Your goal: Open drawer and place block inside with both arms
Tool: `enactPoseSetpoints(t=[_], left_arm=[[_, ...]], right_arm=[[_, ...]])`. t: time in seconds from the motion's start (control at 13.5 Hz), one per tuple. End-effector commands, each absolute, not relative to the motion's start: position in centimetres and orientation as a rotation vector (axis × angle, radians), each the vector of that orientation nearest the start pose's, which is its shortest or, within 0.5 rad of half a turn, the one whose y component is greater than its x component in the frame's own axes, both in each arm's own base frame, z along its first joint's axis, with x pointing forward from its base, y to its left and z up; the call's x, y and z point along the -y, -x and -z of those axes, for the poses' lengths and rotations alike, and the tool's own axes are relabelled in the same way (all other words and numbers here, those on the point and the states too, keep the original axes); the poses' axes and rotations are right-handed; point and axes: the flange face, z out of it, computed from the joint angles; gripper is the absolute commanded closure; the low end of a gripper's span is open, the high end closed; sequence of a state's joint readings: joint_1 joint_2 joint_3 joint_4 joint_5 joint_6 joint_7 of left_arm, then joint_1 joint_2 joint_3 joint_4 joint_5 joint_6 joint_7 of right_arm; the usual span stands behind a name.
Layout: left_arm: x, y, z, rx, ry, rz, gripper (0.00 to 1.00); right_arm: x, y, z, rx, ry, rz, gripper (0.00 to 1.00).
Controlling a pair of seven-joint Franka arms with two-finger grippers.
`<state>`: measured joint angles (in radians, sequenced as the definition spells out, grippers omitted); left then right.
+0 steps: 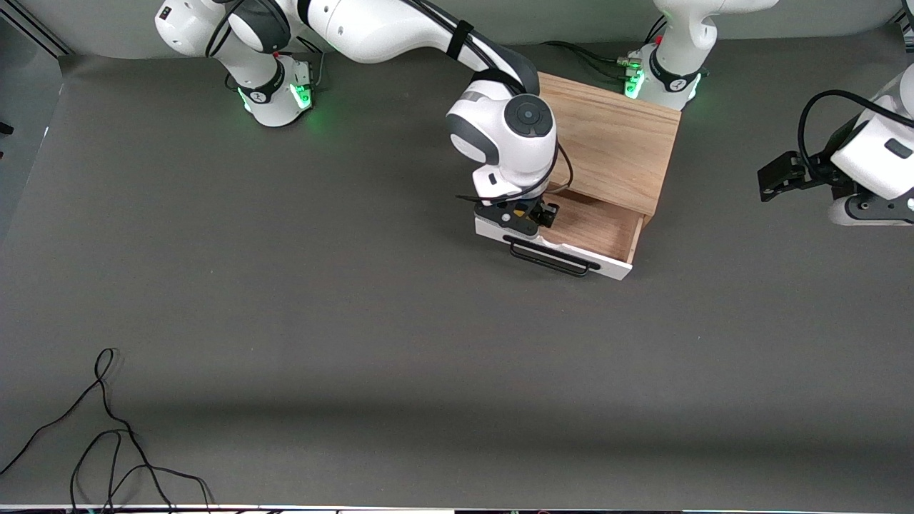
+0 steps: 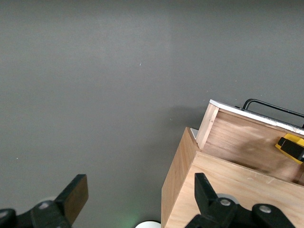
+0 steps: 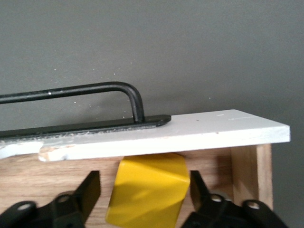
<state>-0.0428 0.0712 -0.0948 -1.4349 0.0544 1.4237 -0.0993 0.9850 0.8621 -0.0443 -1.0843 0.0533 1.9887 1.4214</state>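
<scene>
Yellow block (image 3: 148,190) sits tilted between the right claw (image 3: 142,194) fingers inside drawer (image 1: 596,228)

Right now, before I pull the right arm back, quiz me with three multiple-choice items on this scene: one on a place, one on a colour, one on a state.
1. Where is the block?
A. on the table near the cable
B. on top of the wooden box
C. inside the open drawer, between the right gripper's fingers

2. What colour is the drawer's handle?
A. black
B. white
C. yellow

3. How do the right gripper's jaws stand?
A. clamped shut on the handle
B. apart, with a gap on each side of the block
C. shut with nothing between them

Answers:
1. C, the right wrist view shows the yellow cube against the drawer's front panel.
2. A, a dark bar on the white front.
3. B, both fingers stand clear of the cube.

The left gripper waits open beside the wooden box.
</scene>
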Motion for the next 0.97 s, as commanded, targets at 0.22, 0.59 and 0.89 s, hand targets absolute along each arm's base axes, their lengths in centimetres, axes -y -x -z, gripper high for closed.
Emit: enactPoseSetpoints(t=[0.22, 0.59, 0.89], left_arm=[[7.1, -55.0, -64.0, -0.072, 3.089, -0.089, 0.00], [7.2, -55.0, -64.0, -0.070, 3.121, -0.083, 0.00], [6.9, -55.1, -63.9, -0.060, 3.122, -0.091, 0.00]], right_arm=[[-61.6, -44.0, -39.0, -0.800, 3.030, -0.044, 0.00], [-52.6, -47.3, -49.5, -0.800, 3.030, -0.074, 0.00], [-41.6, -50.0, -53.8, -0.611, 3.059, -0.092, 0.00]])
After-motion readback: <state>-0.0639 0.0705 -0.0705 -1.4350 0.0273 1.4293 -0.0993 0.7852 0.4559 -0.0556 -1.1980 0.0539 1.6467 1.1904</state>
